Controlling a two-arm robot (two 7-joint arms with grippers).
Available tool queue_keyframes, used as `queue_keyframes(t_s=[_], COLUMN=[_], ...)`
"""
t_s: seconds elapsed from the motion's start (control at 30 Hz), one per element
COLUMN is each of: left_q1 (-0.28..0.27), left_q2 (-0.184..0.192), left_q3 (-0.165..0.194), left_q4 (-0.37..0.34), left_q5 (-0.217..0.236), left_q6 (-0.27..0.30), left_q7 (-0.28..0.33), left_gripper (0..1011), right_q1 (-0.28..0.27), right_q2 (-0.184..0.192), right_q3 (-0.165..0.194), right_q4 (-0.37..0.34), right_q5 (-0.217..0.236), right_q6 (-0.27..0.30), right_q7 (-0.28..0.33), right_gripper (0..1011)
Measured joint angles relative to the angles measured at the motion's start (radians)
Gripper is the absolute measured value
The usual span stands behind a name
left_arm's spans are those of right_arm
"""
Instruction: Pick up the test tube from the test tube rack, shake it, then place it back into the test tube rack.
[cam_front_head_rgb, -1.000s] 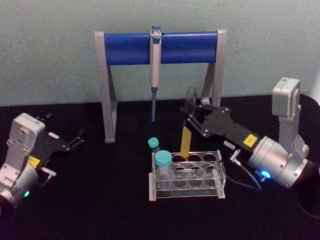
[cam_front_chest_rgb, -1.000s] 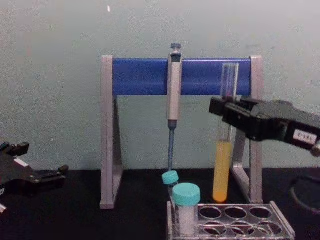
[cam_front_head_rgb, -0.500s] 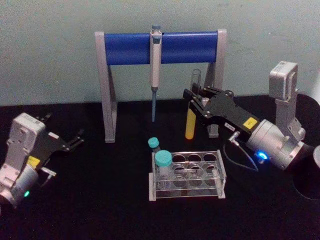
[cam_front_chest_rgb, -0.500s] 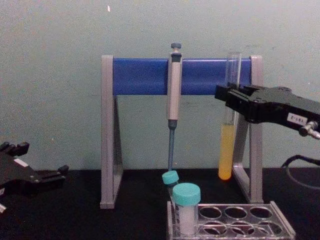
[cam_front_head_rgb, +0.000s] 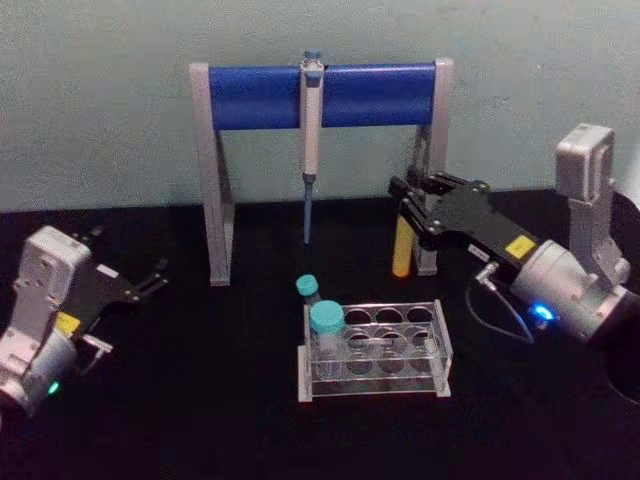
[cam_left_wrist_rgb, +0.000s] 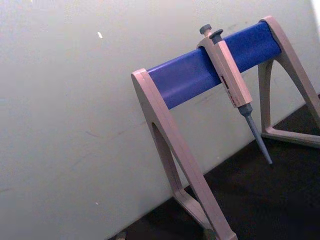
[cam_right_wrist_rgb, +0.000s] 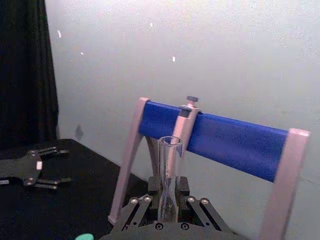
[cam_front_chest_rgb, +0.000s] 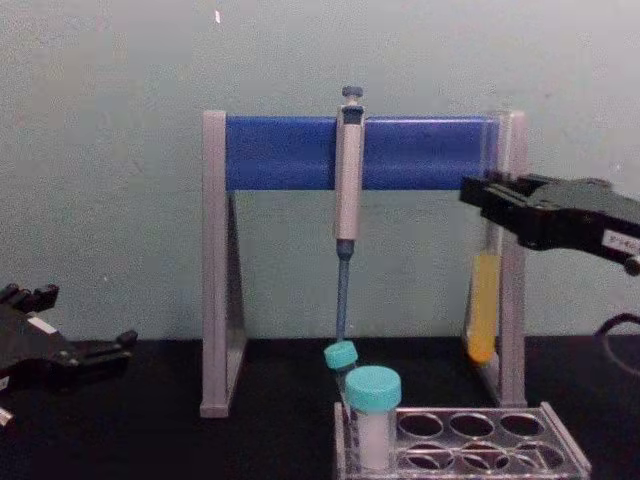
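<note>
The test tube (cam_front_head_rgb: 402, 250), clear glass with yellow liquid in its lower part, hangs upright above the table in front of the stand's right leg. My right gripper (cam_front_head_rgb: 408, 207) is shut on its upper part. From the chest view the test tube (cam_front_chest_rgb: 484, 310) sits well above the right half of the test tube rack (cam_front_chest_rgb: 520, 452), held by the right gripper (cam_front_chest_rgb: 482, 197). In the right wrist view the tube's open rim (cam_right_wrist_rgb: 169, 142) rises between the fingers. The clear test tube rack (cam_front_head_rgb: 440, 345) stands at table centre. My left gripper (cam_front_head_rgb: 152, 279) rests open at far left.
The grey-and-blue pipette stand (cam_front_head_rgb: 320, 95) stands behind the rack with a grey pipette (cam_front_head_rgb: 310, 130) hanging from its bar. Two teal-capped tubes (cam_front_head_rgb: 326, 318) (cam_front_head_rgb: 307, 287) fill the rack's left end. The black table stretches between the rack and the left arm.
The right gripper has carried the already lifted test tube from above the rack to the right and back, ending at the stand's right leg. The left arm has stayed still.
</note>
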Motion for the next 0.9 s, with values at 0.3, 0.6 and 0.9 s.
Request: queue_keyframes(t_s=[0.3, 0.6, 0.9], left_q1=[0.0, 0.0, 0.0], left_q2=[0.0, 0.0, 0.0], left_q3=[0.0, 0.0, 0.0], left_q4=[0.0, 0.0, 0.0], left_q5=[0.0, 0.0, 0.0], left_q6=[0.0, 0.0, 0.0], left_q7=[0.0, 0.0, 0.0], left_gripper=[1001, 1001, 1001], right_q1=[-0.086, -0.119, -0.064], right_q2=[0.046, 0.066, 0.025], right_q3=[0.033, 0.013, -0.021], right_q4=[-0.102, -0.157, -0.085], right_q5=[0.002, 0.044, 0.08], right_q6=[0.028, 0.048, 0.007], right_q7=[-0.012, 0.046, 0.086], right_gripper=[232, 232, 232])
